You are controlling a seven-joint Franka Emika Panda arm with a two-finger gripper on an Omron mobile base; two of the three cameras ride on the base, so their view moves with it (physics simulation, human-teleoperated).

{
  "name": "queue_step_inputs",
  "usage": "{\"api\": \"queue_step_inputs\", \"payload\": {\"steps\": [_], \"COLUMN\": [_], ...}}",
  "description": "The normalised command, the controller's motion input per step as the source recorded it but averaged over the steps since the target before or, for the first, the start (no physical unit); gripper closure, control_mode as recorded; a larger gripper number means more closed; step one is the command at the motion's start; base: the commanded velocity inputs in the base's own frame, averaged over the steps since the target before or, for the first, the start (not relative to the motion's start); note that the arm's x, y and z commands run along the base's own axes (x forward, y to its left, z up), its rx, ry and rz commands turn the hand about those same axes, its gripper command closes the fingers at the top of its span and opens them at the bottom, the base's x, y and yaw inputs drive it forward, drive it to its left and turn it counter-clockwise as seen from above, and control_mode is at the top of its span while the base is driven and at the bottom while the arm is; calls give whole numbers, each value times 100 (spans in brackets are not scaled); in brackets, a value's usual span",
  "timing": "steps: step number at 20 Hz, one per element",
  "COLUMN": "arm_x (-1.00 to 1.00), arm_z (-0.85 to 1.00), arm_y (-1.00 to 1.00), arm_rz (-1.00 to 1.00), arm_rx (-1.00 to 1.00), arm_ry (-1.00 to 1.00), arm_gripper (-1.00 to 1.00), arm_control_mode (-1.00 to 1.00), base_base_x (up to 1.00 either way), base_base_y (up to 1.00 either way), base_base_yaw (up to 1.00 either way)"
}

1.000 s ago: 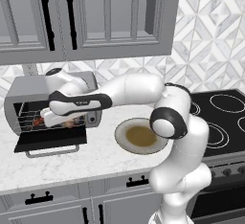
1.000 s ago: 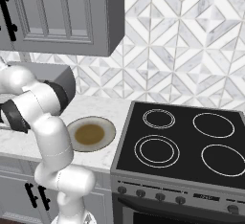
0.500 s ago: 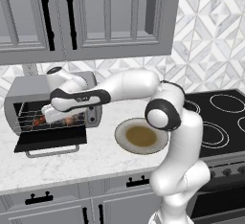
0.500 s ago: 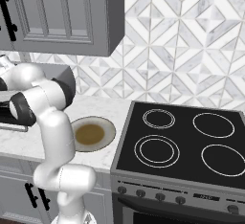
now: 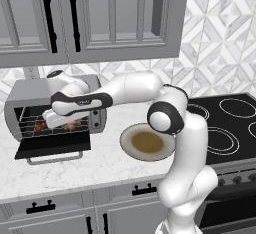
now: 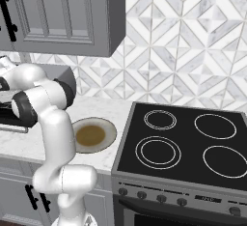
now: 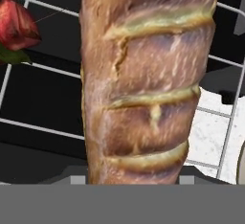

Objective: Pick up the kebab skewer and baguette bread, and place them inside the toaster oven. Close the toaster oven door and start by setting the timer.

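Observation:
The toaster oven (image 5: 30, 94) stands at the counter's left with its door (image 5: 52, 146) dropped open. My gripper (image 5: 54, 120) reaches into the oven mouth over the wire rack (image 7: 28, 127). It is shut on the baguette bread (image 7: 148, 79), a scored tan loaf that runs lengthwise between the jaws just above the rack. The kebab skewer (image 5: 40, 126) lies on the rack to the left of the loaf; one red chunk of the kebab skewer (image 7: 16, 27) shows in the hand view. A little of the baguette bread (image 5: 73, 125) peeks out beside the hand.
A round beige plate (image 5: 146, 142) with a brown centre sits on the marble counter right of the oven; the plate (image 6: 94, 134) also shows beside my arm. The black stove (image 6: 188, 145) lies further right. Grey cabinets (image 5: 90, 18) hang above the oven.
My hand has moved a little left, deeper into the oven mouth, with the baguette in it. The oven door and plate have not moved.

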Motion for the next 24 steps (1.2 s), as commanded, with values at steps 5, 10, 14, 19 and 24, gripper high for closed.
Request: {"api": "queue_step_inputs", "payload": {"steps": [5,10,14,19,24], "arm_x": [7,1,0,0,-11], "arm_z": [-17,-6,-5,0,9], "arm_y": [0,0,1,0,0], "arm_rz": [0,0,0,0,0], "arm_rx": [1,1,0,0,0], "arm_ry": [0,0,0,-3,-4], "arm_gripper": [100,-100,-100,-100,-100], "arm_control_mode": [-100,-100,-100,-100,-100], "base_base_x": [0,0,0,0,0], "base_base_y": [0,0,0,0,0], "base_base_yaw": [0,0,0,0,0]}}
